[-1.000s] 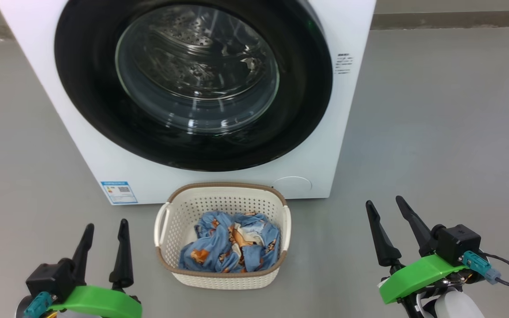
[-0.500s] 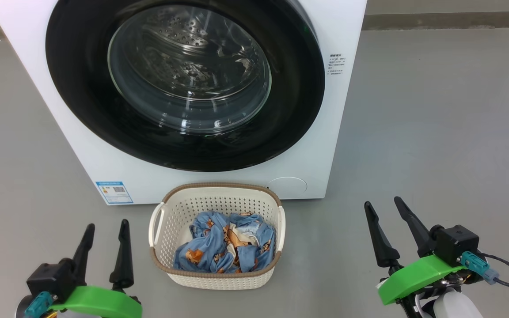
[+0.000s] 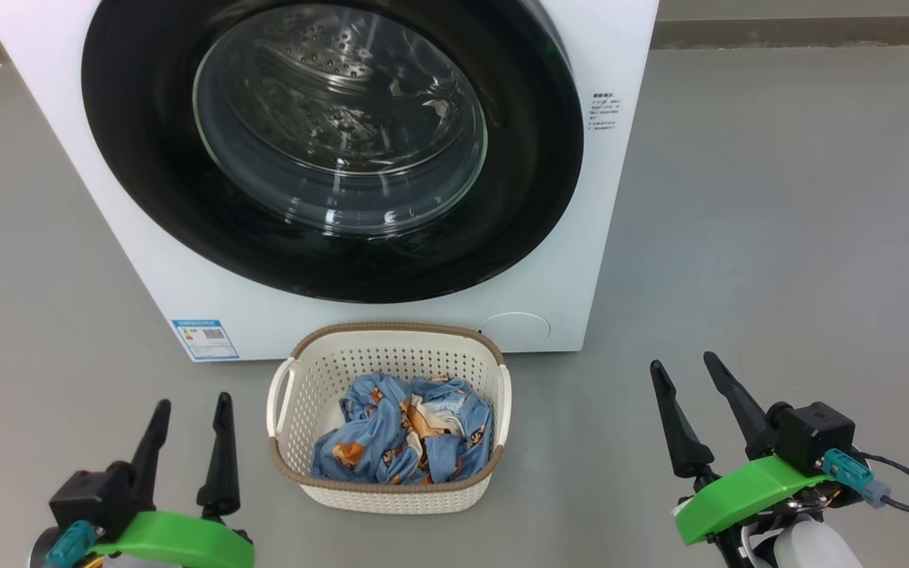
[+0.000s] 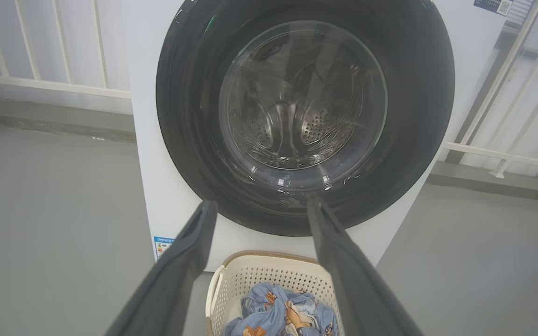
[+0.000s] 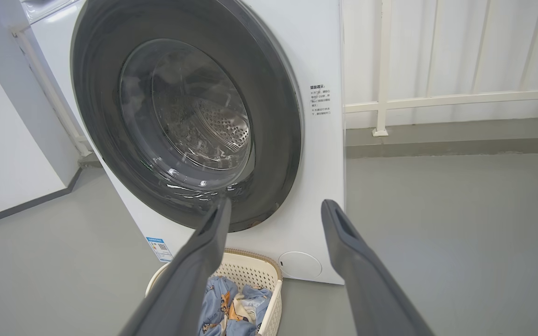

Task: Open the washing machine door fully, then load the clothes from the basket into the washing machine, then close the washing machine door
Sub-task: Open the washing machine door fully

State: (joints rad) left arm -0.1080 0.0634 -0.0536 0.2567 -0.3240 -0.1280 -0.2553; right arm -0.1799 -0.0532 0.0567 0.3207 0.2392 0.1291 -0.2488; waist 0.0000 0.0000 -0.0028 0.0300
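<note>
Door [image 3: 336, 142] comes first: it sits shut against the front of the machine [image 3: 565, 260], glossy black with a bulging clear centre. I judge it stiff and fairly heavy, swinging on a hinge and held by a latch, so it will want a firm pull rather than a nudge. The gloss looks slippery and gives long fingers nothing to bite on, so the outer rim is the only likely hold. No handle or recess can be made out, nor which side carries the hinge. The right wrist view shows the door's edge standing a little proud on the side next to the printed label [image 5: 320, 100], a fair place to try hooking a finger behind.

Clothes [image 3: 407, 430] lie crumpled in the basket [image 3: 387, 497], which stands on the floor [image 3: 778, 237] just before the machine, below the door. They look soft, light and limp. Pinch a raised fold near the top of the heap, and expect trailing ends that may catch on the basket's rim. The basket itself looks light and may slide or lift with them.

Left pincer [image 3: 192, 402] and right pincer [image 3: 683, 361] both stand spread and hold nothing, low on either side of the basket, well apart from the door.
</note>
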